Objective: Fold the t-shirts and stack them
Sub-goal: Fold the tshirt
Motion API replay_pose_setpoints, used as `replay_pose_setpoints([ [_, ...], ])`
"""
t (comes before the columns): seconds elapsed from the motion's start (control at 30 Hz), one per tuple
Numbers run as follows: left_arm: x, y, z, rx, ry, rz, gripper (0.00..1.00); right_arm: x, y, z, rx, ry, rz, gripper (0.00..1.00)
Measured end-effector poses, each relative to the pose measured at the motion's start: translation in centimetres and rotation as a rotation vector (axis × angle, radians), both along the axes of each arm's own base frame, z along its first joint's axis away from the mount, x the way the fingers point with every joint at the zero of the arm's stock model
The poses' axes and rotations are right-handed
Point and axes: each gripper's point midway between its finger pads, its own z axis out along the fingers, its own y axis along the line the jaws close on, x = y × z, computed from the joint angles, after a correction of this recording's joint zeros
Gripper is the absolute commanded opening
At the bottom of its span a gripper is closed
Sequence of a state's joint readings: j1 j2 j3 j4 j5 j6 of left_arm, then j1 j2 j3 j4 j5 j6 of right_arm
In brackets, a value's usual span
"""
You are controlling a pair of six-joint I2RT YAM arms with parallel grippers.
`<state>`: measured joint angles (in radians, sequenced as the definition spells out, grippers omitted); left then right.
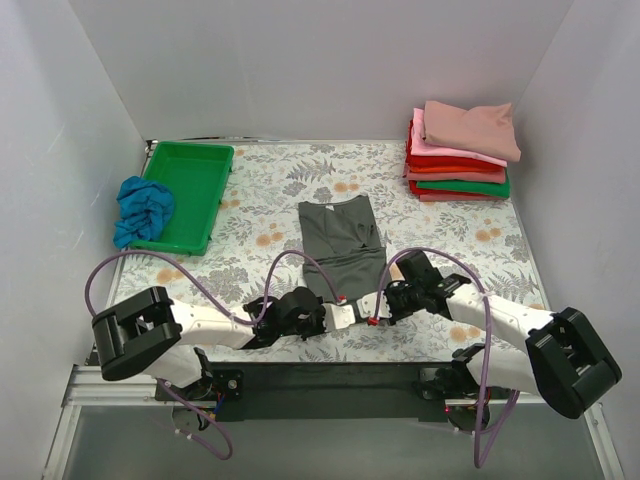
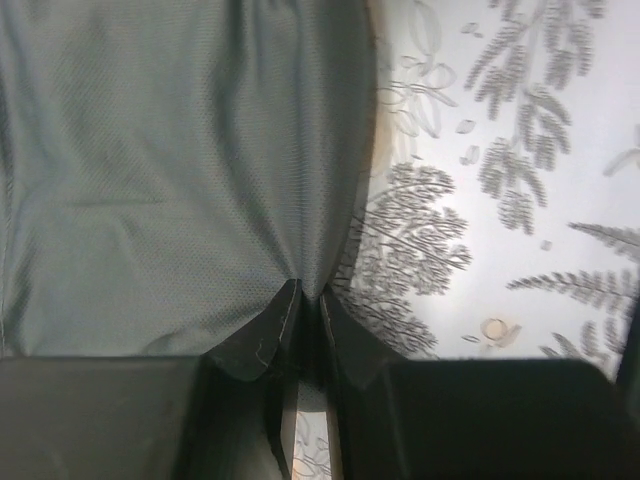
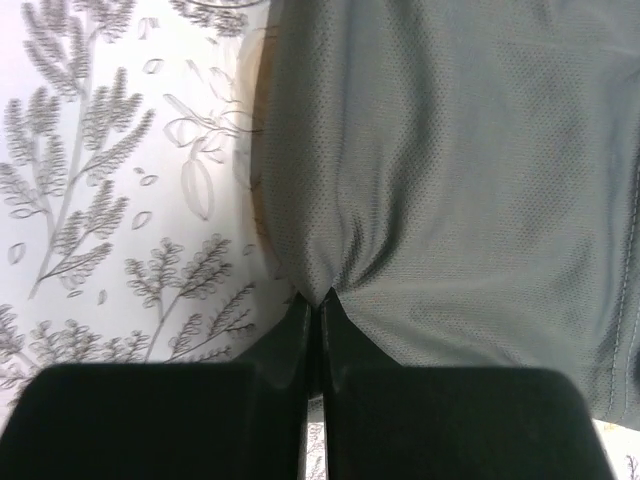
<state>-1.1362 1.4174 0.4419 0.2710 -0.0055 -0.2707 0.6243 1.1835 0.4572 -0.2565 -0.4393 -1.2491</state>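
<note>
Charcoal grey t-shirt (image 1: 342, 240), fine mesh knit, lies as a long folded rectangle mid tabletop (image 1: 270, 185), which has a floral print. Left hand (image 2: 308, 298) and right hand (image 3: 318, 300) each pinch tight on its near edge, cloth puckering there. Soft stack of t-shirts (image 1: 460, 160) sits at far right corner.

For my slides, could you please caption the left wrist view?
Left claw pinching an edge of the grey t-shirt on the floral tablecloth.

Plain white walls (image 1: 300, 60) are closing in my table (image 1: 92, 378) on three sides. A floral cloth (image 1: 470, 235), grey leaves with orange blooms, is covering its top. Soft, even light is falling across it, and a black rail (image 1: 330, 378) is running along my near edge.
</note>
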Motion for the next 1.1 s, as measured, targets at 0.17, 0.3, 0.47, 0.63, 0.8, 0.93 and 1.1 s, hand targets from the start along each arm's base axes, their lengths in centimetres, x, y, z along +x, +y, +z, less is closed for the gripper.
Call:
replay_pose_setpoints([
  [0.17, -2.5, -0.1, 0.2, 0.007, 0.111, -0.084, 0.08, -3.1, -0.6, 0.1, -0.052, 0.073, 0.074, 0.01],
  [0.3, -5.4, -0.1, 1.6, -0.005, 0.22, -0.172, 0.07, -6.8, -1.6, 1.4, -0.099, 0.196, 0.162, 0.01],
  [0.47, -7.7, -0.2, 5.2, -0.067, 0.29, -0.244, 0.02, -8.5, -1.2, 6.2, -0.07, 0.267, 0.217, 0.01],
  [0.63, -7.6, 0.1, 7.5, -0.107, 0.249, -0.255, 0.0, -7.3, -0.2, 10.6, -0.021, 0.241, 0.19, 0.01],
  [0.8, -4.4, 0.2, 8.8, -0.125, 0.119, -0.198, 0.0, -3.2, 0.7, 13.7, 0.02, 0.21, 0.076, 0.01],
  [0.93, 1.5, 0.7, 10.6, -0.176, 0.024, -0.067, 0.0, 1.2, 0.9, 14.7, 0.032, 0.223, -0.04, 0.01],
  [1.1, 8.5, 1.4, 12.4, -0.22, -0.072, 0.059, 0.0, 6.0, 1.1, 14.2, 0.035, 0.268, -0.156, 0.01],
])
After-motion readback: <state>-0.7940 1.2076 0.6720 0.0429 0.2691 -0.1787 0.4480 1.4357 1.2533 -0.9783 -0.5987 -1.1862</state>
